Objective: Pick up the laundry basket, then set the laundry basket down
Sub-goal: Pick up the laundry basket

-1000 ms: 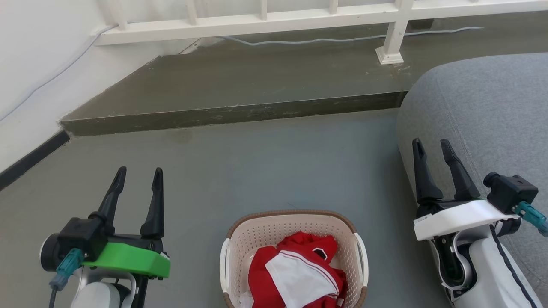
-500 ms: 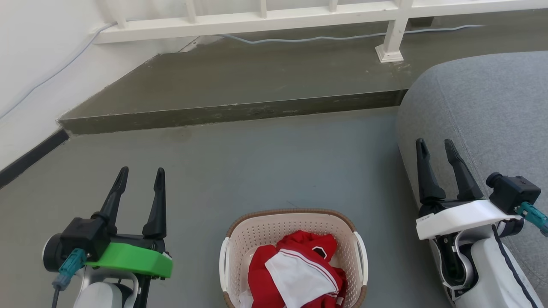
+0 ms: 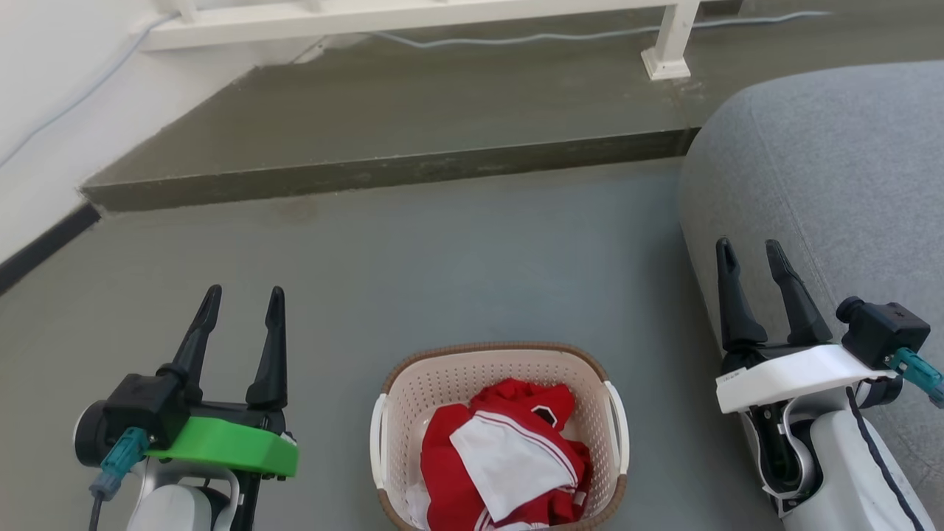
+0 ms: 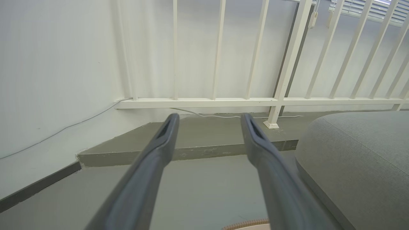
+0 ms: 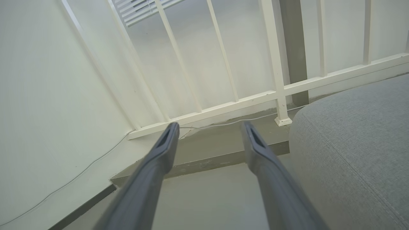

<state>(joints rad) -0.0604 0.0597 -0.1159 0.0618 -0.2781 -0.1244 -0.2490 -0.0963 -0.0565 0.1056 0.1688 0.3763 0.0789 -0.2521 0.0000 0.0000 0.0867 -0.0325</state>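
Note:
The laundry basket (image 3: pixel 413 383), cream with holes, a brown rim and white side handles, stands on the grey floor at the bottom middle of the head view, holding red and white clothes (image 3: pixel 509 457). A sliver of its brown rim (image 4: pixel 246 224) shows at the bottom of the left wrist view. My left gripper (image 3: pixel 243 299) hovers open to the basket's left, well apart from it. To the basket's right my right gripper (image 3: pixel 751 251) is open too, close to the grey sofa. Both grippers (image 4: pixel 209 119) (image 5: pixel 209 127) hold nothing between their fingers.
A grey sofa (image 3: pixel 833 162) fills the right side. Ahead a low concrete step (image 3: pixel 383 173) crosses the floor, with a white railing (image 3: pixel 664 44) and a cable (image 3: pixel 516 35) on top. A white wall with dark skirting (image 3: pixel 44 240) runs along the left.
The head camera has tilted down, so the step and railing sit higher in the picture and more of the basket shows. Both grippers keep their pose, open.

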